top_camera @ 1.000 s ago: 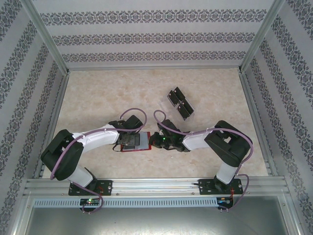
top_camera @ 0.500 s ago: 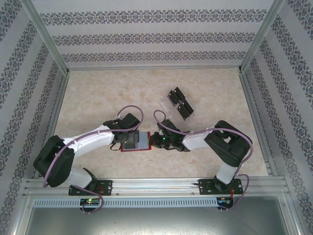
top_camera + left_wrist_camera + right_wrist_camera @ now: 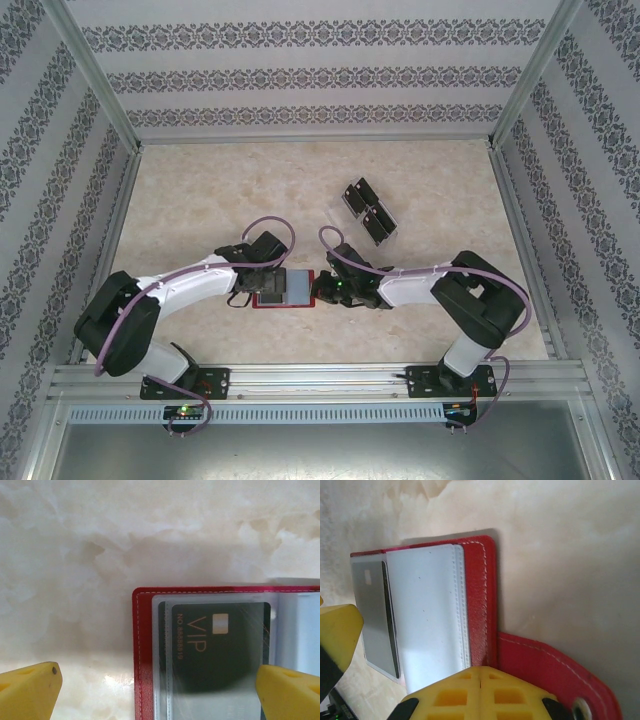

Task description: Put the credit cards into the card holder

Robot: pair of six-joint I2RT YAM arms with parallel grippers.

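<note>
vip card (image 3: 220,650) inside open red card holder (image 3: 142,650)

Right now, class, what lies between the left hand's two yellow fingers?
In the left wrist view, the open left hand spans bare marble table, then the red card holder with a black VIP card tucked inside.

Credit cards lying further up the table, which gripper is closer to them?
Right. The right gripper, shut, sits at the card holder's right edge, down-left of those credit cards; the left gripper, open, is over the holder's left half, farther off.
</note>
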